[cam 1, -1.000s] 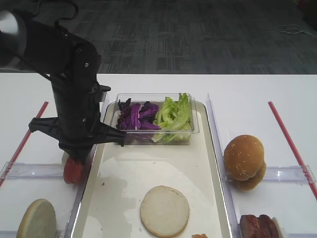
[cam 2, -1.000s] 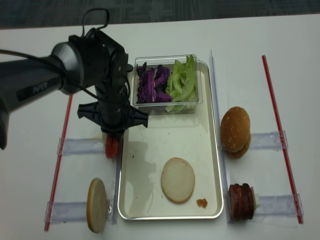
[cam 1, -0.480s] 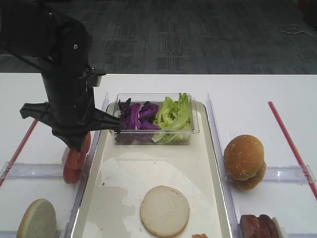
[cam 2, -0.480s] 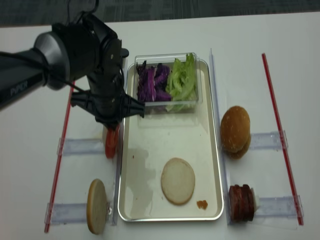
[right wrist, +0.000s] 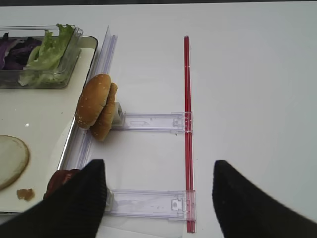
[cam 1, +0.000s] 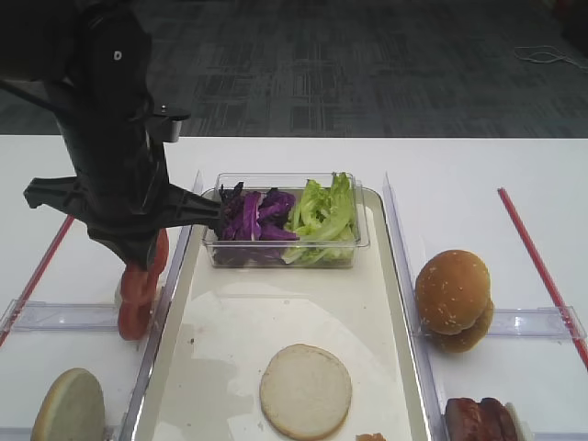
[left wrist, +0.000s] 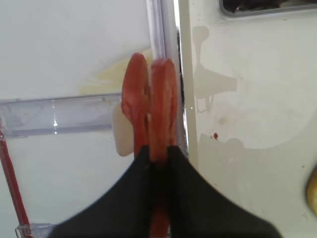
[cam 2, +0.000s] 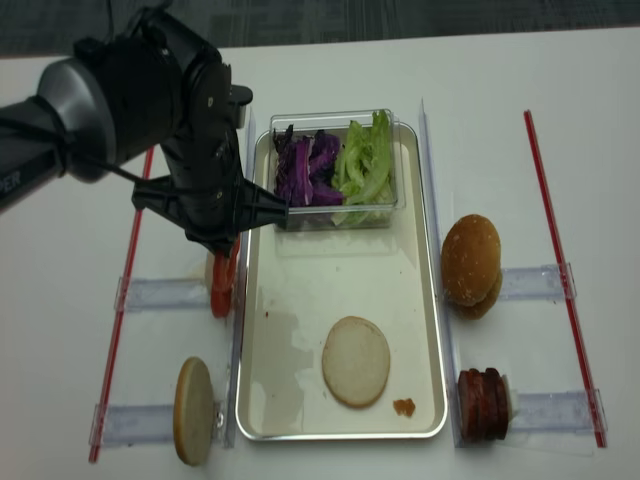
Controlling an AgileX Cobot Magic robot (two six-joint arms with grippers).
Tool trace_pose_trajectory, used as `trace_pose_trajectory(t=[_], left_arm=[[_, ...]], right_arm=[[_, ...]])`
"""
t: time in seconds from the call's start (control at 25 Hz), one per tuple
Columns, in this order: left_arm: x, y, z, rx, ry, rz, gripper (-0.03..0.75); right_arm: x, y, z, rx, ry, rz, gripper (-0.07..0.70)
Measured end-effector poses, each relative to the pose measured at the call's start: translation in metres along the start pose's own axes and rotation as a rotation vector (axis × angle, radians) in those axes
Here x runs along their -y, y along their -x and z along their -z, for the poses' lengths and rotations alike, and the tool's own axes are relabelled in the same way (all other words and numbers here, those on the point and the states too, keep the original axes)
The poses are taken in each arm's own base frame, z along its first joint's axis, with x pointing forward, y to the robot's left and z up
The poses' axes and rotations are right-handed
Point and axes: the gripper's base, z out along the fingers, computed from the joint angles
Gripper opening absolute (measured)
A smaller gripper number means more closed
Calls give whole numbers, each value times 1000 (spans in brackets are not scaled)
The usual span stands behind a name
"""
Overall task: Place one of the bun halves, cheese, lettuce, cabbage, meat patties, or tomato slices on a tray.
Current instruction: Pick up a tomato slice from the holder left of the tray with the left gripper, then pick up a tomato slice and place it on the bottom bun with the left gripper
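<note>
A small clear plastic box (cam 1: 285,225) sits at the far end of the tray (cam 1: 386,303); inside it the cabbage (cam 1: 250,215) fills the left half and the lettuce (cam 1: 322,216) the right half, the two touching in the middle. On the tray's bare floor lies one flat, pale bun half (cam 1: 305,390), cut face up, near the close end, with a small orange crumb (cam 2: 403,407) just beside it.

Everything rests on a white table (cam 1: 459,175) marked by two red strips (cam 1: 537,262) and clear plastic holders (right wrist: 148,121). Beyond the table is dark grey patterned carpet (cam 1: 367,73). Right of the tray, a golden sesame bun pair (cam 1: 453,299) stands on edge in one holder, with the meat patties (cam 2: 483,405) stacked on edge in the next. Left of the tray another pale bun half (cam 1: 67,406) stands on edge.

The left gripper (left wrist: 157,148) is clamped on one of the tomato slices (left wrist: 161,104), held upright on edge just above the tray's left rim, flat faces turned sideways and long axis vertical; more slices stand beside it. The right gripper (right wrist: 156,188) has its jaws wide apart over the table, holding nothing
</note>
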Motion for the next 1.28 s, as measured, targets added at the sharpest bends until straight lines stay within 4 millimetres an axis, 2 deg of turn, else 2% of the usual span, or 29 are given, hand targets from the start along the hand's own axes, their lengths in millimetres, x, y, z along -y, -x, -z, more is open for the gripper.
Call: trace_pose_trajectory(t=[0.6,1.28], left_arm=[[-6,-9,31,68,-75,15,67],[-17,-48,39,117,-191,59,67]], right_arm=[[0,0,0,0,0,0,468],[0,0,0,0,0,2,468]])
